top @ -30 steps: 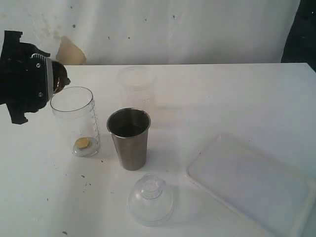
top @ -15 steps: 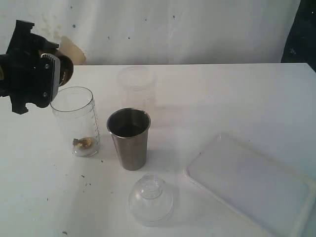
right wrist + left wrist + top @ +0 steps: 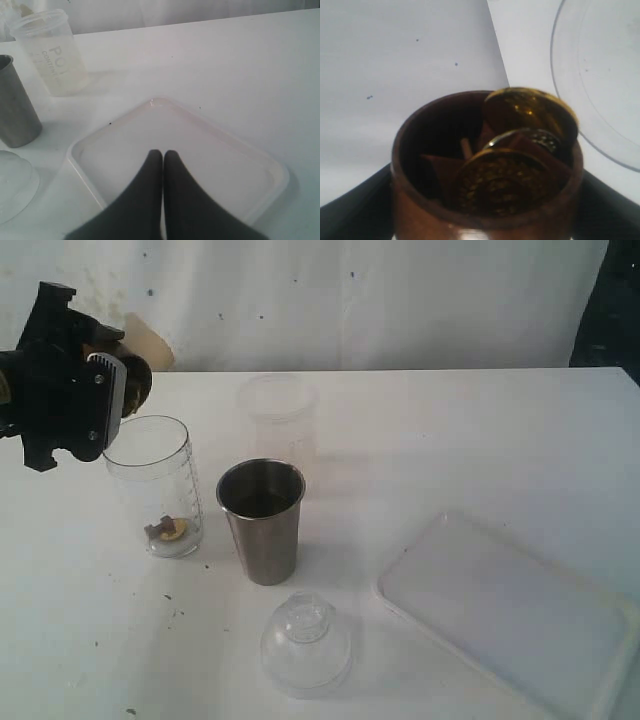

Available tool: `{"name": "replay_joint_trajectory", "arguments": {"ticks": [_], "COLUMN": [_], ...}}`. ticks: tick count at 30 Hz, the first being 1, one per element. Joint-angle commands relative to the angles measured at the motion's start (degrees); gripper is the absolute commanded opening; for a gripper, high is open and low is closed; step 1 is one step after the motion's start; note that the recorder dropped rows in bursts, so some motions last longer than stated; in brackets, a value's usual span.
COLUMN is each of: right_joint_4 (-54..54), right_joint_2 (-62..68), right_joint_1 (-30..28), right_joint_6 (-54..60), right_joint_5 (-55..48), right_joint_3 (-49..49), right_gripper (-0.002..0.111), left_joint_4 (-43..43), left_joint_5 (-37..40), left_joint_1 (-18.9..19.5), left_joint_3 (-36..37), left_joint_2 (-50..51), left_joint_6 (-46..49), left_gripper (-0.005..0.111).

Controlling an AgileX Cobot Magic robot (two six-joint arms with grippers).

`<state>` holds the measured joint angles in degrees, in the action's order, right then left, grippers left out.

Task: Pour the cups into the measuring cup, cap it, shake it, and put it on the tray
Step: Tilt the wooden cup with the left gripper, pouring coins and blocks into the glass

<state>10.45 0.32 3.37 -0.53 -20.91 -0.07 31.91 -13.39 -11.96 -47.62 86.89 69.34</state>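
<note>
Measuring cup (image 3: 152,485) stands left of centre on the tabletop (image 3: 450,430), a few pieces inside. Left jaws clasp the wooden cup (image 3: 410,200), tipped just above its rim at upper left so that the coins (image 3: 500,180) can slide in. Right jaws, pressed together, hang over the tray (image 3: 225,145).

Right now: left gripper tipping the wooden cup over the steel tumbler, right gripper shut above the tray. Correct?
One error. The left gripper tips the wooden cup at the rim of the clear measuring cup, not over the steel tumbler, which stands apart beside it; the exterior view shows this. The right gripper is shut above the tray.
</note>
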Motion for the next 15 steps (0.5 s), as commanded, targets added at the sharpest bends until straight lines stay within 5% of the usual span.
{"name": "replay_joint_trajectory", "arguments": {"ticks": [1,15], "right_joint_4": [0.11,0.11], "right_joint_2": [-0.32,-0.32], "right_joint_1": [0.21,0.21], "right_joint_6": [0.53,0.53], "right_joint_5": [0.79,0.79], "right_joint_3": [0.07,0.07], "right_gripper": [0.000,0.000], "left_joint_4": [-0.31,-0.31], "left_joint_5": [-1.62,-1.45], "left_joint_1": [-0.15,-0.15], "left_joint_3": [-0.42,-0.42], "left_joint_2": [-0.24,-0.24], "left_joint_6": [-0.06,10.68], "left_gripper": [0.000,0.000]}}
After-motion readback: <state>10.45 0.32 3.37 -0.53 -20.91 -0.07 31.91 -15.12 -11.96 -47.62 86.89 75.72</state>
